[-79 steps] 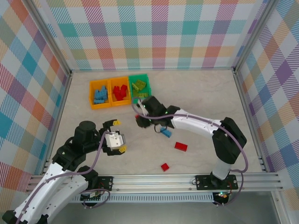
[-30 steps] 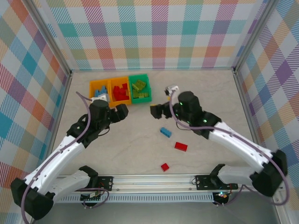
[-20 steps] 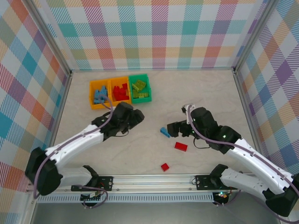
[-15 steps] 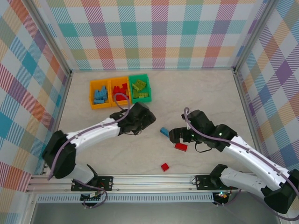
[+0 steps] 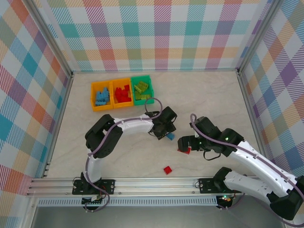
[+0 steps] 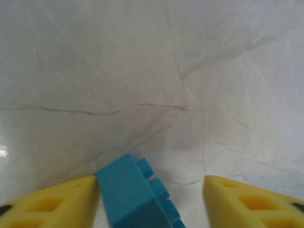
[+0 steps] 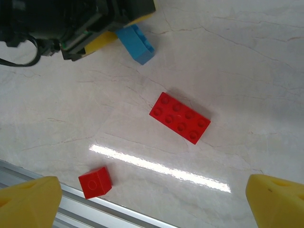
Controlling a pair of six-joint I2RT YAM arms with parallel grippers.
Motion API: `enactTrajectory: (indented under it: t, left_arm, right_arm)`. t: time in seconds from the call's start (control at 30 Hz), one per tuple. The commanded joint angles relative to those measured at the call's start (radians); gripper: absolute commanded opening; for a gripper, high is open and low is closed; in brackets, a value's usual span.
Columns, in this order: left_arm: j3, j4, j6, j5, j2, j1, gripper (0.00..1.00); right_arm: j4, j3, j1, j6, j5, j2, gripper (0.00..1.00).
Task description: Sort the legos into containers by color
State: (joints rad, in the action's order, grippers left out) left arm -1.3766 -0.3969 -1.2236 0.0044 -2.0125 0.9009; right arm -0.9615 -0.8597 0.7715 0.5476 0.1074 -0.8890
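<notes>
A blue lego (image 5: 169, 137) lies on the table between the yellow fingers of my left gripper (image 5: 166, 132). In the left wrist view the blue lego (image 6: 135, 194) touches the left finger (image 6: 57, 202). A gap separates it from the right finger (image 6: 256, 202), so the left gripper (image 6: 151, 190) is open around it. My right gripper (image 5: 186, 142) hovers open over a red eight-stud lego (image 7: 180, 118), with nothing between its fingers (image 7: 28, 202). A small red lego (image 5: 167, 169) lies nearer the front. The containers hold sorted legos: blue in one orange bin (image 5: 93, 99), red in the other (image 5: 113, 91), lime in the green bin (image 5: 142, 100).
The metal front rail (image 7: 95, 209) runs just beyond the small red lego (image 7: 95, 182). The left gripper's black body and yellow finger (image 7: 102, 40) sit close beside the right gripper's space. Checked walls enclose the table on three sides.
My left arm has swung from the left out to the blue lego and its jaws have narrowed around it. The right gripper has moved over to the red lego and opened wide.
</notes>
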Motion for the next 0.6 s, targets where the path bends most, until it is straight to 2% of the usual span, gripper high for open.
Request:
enactTrajectory:
  t: [0.0,0.1,0.27,0.43,0.57]
  left_arm:
    - [-0.032,-0.037,0.002,0.032,-0.029,0.010,0.49]
    - [-0.029,-0.049,0.021,0.019,-0.022,0.010,0.35]
    - [-0.025,-0.083,0.079,-0.046,0.041,0.007,0.20]
    - [-0.020,-0.137,0.167,-0.150,0.153,-0.030,0.13]
    - [-0.003,-0.191,0.273,-0.293,0.295,-0.122,0.12]
  right_arm:
    - [-0.031,0.013,-0.005,0.028,0.014,0.020,1.00]
    - [-0.033,0.013,-0.005,0.035,0.008,0.021,1.00]
    - [-0.010,0.011,-0.005,0.042,-0.016,0.004,1.00]
    - [0.101,0.027,-0.005,0.056,-0.059,0.021,1.00]
    - [0.176,0.039,-0.005,0.061,-0.081,0.022,1.00]
